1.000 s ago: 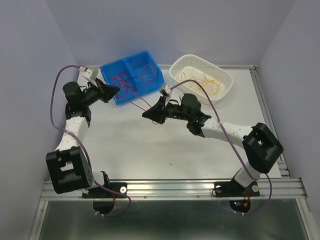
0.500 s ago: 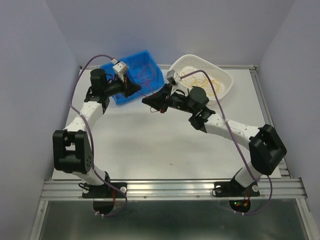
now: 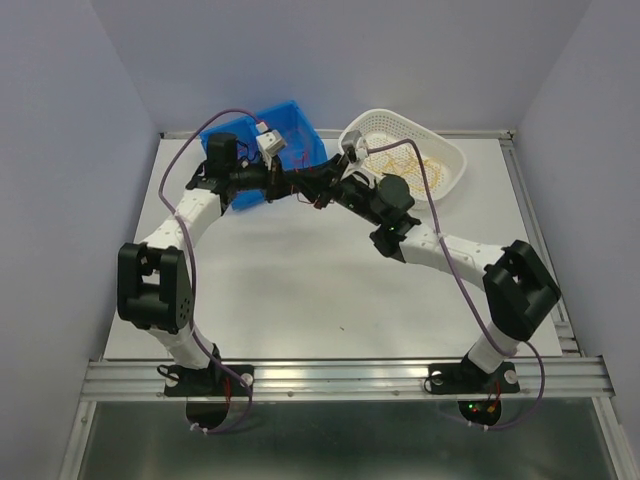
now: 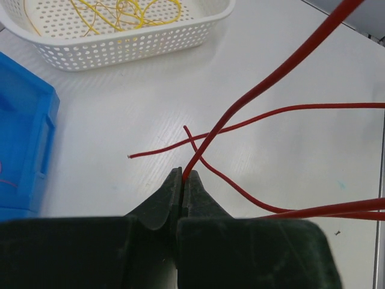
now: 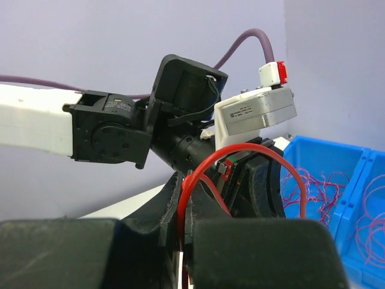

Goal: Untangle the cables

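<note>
Red wire (image 4: 258,90) is pinched tight in the left claw (image 4: 182,174). The right claw (image 5: 183,180) is shut on a red loop (image 5: 240,150) too. Both claws hang nose to nose over the table (image 3: 300,300), between the blue box (image 3: 285,108) and the white basket (image 3: 455,160). More red wires (image 5: 319,186) lie in the box, and yellow ones (image 4: 129,9) lie in the basket. The claws are so close that they may bump. A hard pull may snap the thin wire, or it may slip out.

Soft, even, bright light; only faint shadows on the flat white tabletop (image 3: 300,290); overhead view sharp; wrist views blurred up close.
</note>
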